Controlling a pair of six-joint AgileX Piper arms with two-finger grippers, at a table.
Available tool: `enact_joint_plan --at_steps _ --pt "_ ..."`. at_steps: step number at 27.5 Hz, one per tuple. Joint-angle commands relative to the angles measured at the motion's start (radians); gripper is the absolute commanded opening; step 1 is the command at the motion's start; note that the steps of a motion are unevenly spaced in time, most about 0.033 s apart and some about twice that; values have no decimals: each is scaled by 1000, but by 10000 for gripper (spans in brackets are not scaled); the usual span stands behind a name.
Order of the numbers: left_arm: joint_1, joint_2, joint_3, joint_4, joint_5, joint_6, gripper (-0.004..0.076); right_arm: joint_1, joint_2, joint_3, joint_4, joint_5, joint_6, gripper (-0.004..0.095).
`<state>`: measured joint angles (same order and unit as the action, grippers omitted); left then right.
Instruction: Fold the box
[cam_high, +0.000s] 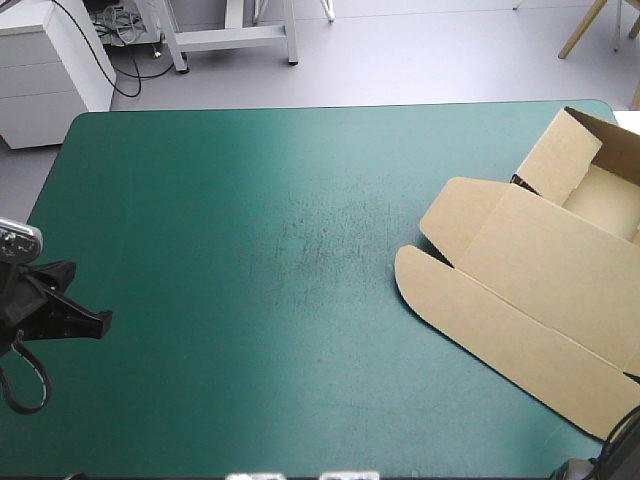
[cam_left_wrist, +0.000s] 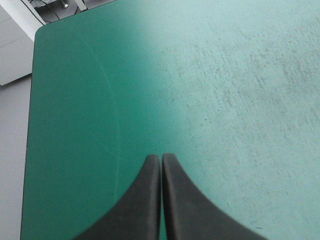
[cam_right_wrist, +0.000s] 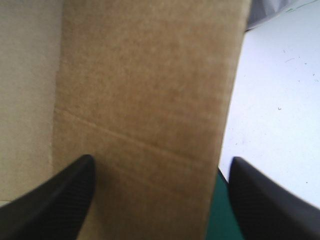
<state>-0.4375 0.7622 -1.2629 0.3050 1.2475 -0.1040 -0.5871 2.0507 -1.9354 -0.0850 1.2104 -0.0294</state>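
Box (cam_high: 540, 270) lies at the table's right side, reaching toward the far right corner. Its tray end has walls already raised, while the broad lid panel and its rounded flaps lie flat on the teal-green cover (cam_high: 250, 250), so the folding looks only partly done. The board is matte brown, stiff enough for the raised walls to stand alone, with clean cut edges and curved flap corners. In the right wrist view a scored crease crosses the panel, a natural bending line. The right gripper (cam_right_wrist: 161, 161) hangs close over that panel with its black fingers spread wide and the board showing between them, probably poised to take or press a flap. The left gripper (cam_left_wrist: 160, 159) has its fingers pressed together into one point. It sits high near the table's left edge, well apart from the box, likely parked out of the way. The cover looks scuffed and pale toward the middle.
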Motion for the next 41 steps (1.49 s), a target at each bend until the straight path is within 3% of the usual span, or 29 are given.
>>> enact_joint_plan --at_steps 1,6,13,18,24,27,32,41 --pt "-6 -20 -22 6 45 2 -10 -13 -60 -32 -16 -6 -25 938" --pt "-6 -54 -22 -29 45 4 -10 -13 -143 -49 29 -7 -42 863" --pt "-6 -89 9 -56 45 8 -10 9 -333 -47 331 -7 -174 746" --pt "-6 -156 117 -80 -5 8 -10 101 -477 41 408 -7 -222 663" --pt "-6 -248 279 -90 -138 8 -10 265 -635 227 437 -7 -296 573" --pt "-6 -274 336 -94 -183 -6 -10 337 -707 342 435 -20 -310 412" --pt "-6 -311 413 -106 -252 -11 -10 423 -854 574 435 -158 -356 -18" --pt "-6 -401 586 -113 -407 -11 -10 430 -1159 898 437 -283 -405 -18"
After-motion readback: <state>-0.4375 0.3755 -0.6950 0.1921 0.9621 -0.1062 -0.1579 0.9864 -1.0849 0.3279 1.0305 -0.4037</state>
